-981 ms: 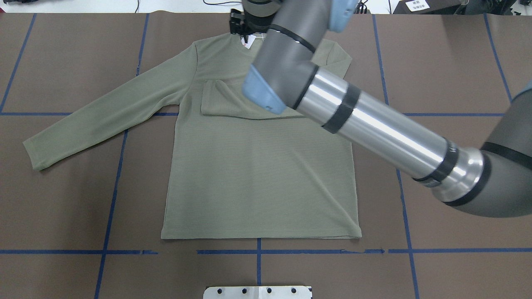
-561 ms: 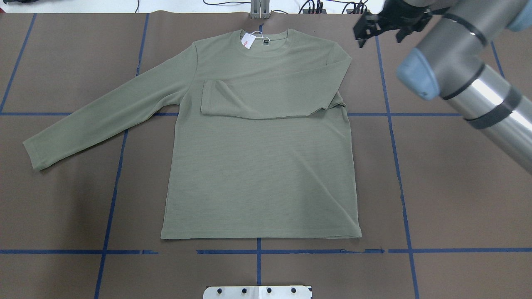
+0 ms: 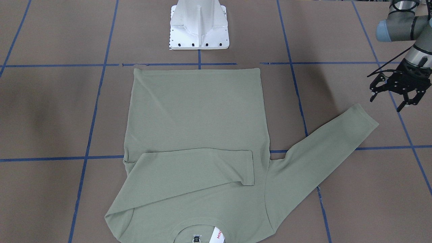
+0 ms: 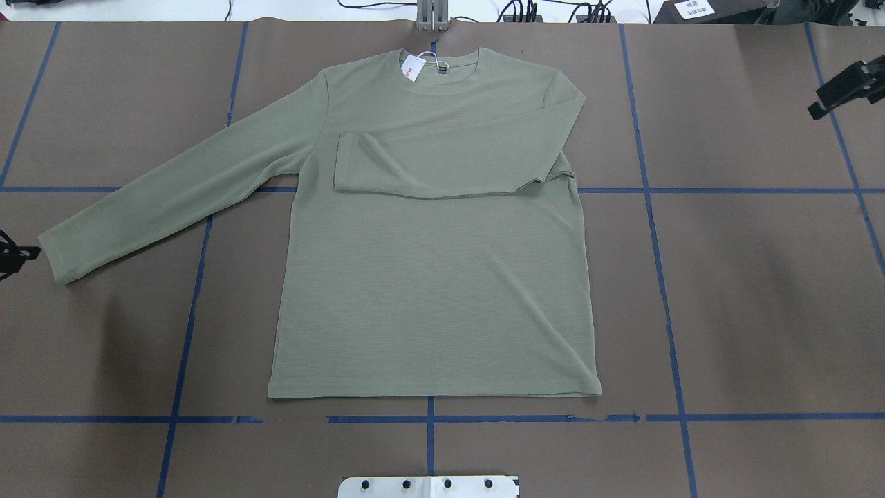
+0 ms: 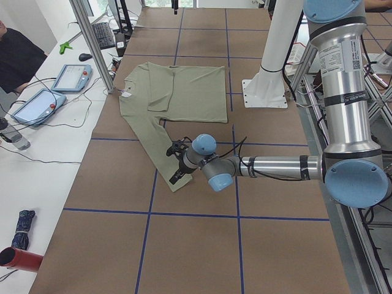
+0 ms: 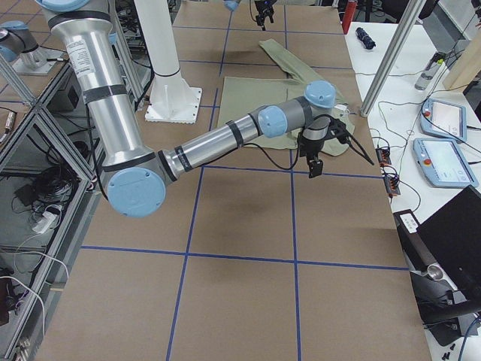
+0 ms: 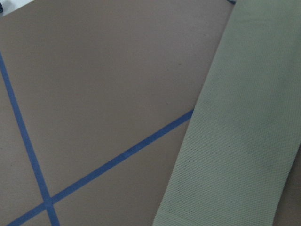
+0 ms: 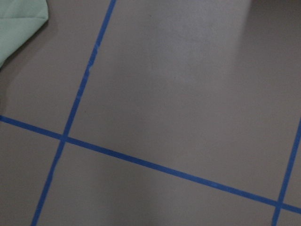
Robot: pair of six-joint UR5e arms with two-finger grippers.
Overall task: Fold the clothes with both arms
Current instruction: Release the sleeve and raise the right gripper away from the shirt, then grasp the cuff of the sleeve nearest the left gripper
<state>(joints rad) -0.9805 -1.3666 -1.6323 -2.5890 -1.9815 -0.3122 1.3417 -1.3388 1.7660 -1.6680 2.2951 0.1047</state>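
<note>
The sage-green shirt (image 4: 432, 277) lies flat, front up, collar at the far edge with the white hang tag (image 4: 413, 68). One sleeve (image 4: 449, 166) is folded across the chest. The other sleeve (image 4: 173, 187) stretches out flat to the left. My left gripper (image 3: 388, 101) is open and empty, hovering just beside that sleeve's cuff (image 3: 366, 116); it also shows at the overhead view's left edge (image 4: 8, 252). The left wrist view shows the sleeve (image 7: 244, 132). My right gripper (image 4: 840, 88) is off the shirt at the far right, fingers spread and empty, also seen in the exterior right view (image 6: 323, 150).
The brown table cover (image 4: 747, 290) carries a grid of blue tape. The white pedestal base (image 3: 199, 25) stands at the robot's side of the hem. A metal post (image 4: 432, 14) rises behind the collar. Tablets (image 5: 67, 76) and cables lie on the white side table.
My right arm has swung from over the collar to the far right, off the shirt. My left gripper has come into view by the outstretched cuff. The shirt has not moved.
</note>
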